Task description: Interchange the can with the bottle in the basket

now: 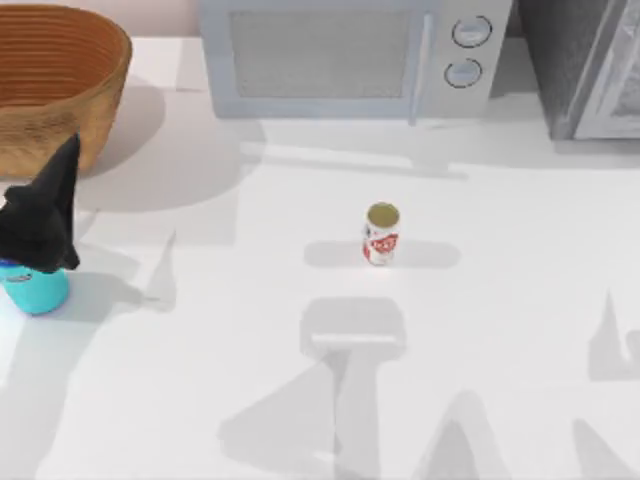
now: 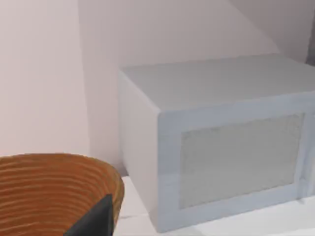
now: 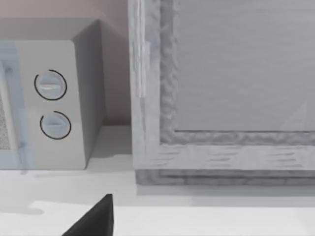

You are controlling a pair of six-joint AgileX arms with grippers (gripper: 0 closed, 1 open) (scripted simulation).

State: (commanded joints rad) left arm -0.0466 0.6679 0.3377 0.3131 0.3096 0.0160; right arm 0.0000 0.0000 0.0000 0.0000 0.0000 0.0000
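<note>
The left gripper [image 1: 42, 225] sits at the table's [image 1: 250, 330] left edge, directly over the bottle [image 1: 35, 288], which stands upright on the table just in front of the basket [image 1: 50, 80] and outside it; its dark body covers the bottle's top, so I cannot tell how far its fingers are parted or whether they grip the bottle. The can [image 1: 381, 234] stands upright near the table's middle, well apart from that gripper and in front of the microwave [image 1: 340, 55]. A dark finger [image 3: 93, 219] of the right gripper juts into the right wrist view, facing the microwave's knobs [image 3: 50, 84].
</note>
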